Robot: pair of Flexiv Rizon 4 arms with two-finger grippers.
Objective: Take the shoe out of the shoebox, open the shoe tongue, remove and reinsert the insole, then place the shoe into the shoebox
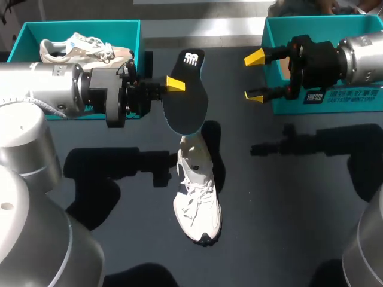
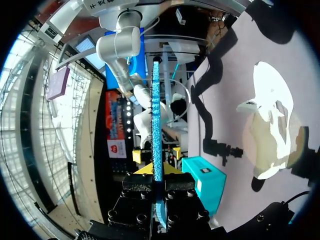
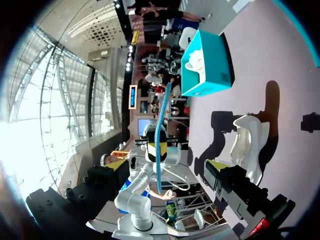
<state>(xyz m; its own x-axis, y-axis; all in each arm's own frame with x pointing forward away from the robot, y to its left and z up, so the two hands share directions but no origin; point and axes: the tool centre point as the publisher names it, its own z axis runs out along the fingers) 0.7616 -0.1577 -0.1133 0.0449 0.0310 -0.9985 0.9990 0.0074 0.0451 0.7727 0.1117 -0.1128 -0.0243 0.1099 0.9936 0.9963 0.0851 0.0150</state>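
Note:
My left gripper (image 1: 173, 84) is shut on the black insole (image 1: 187, 95) and holds it in the air above the table's middle, logo end away from me. In the left wrist view the insole (image 2: 157, 115) shows edge-on as a blue strip rising from between that gripper's (image 2: 158, 172) fingers. The white shoe (image 1: 196, 194) lies on the dark table below the insole, toe toward me. My right gripper (image 1: 254, 77) hangs open to the insole's right, apart from it. From the right wrist the insole (image 3: 160, 135) stands ahead of the right gripper (image 3: 167, 167), and the shoe (image 3: 249, 142) lies beside it.
A teal shoebox (image 1: 78, 25) at the back left holds a second pale shoe (image 1: 84, 49). Another teal shoebox (image 1: 335, 100) stands at the back right, behind my right gripper. Dark table surface lies around the white shoe.

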